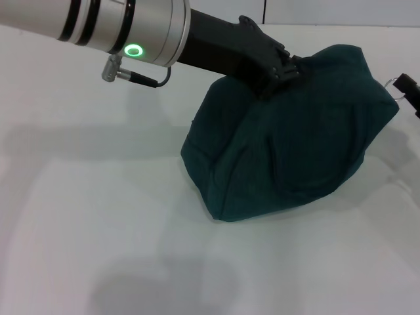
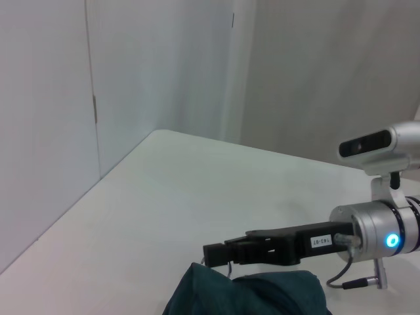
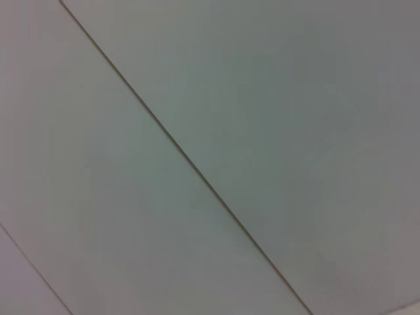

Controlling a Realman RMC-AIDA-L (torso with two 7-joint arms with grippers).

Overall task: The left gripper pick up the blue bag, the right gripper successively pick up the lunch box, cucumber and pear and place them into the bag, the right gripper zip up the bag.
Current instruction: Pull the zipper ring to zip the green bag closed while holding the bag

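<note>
Gripping the blue bag (image 1: 289, 144) at its top w/ my left gripper (image 1: 283, 71), jaws pinched on fabric. Right gripper (image 2: 220, 251) is at the zipper ring, jaws closed on it. No food visible, bag bulges; prob. packed, zipping nearly finished.

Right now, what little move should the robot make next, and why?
Probably the right gripper should ease off the zipper ring at the bag's far right corner. No lunch box, cucumber or pear lies on the table, and the bag bulges with no opening showing, so zipping looks about finished. The left gripper pinches the bag's top, steadying it.
</note>
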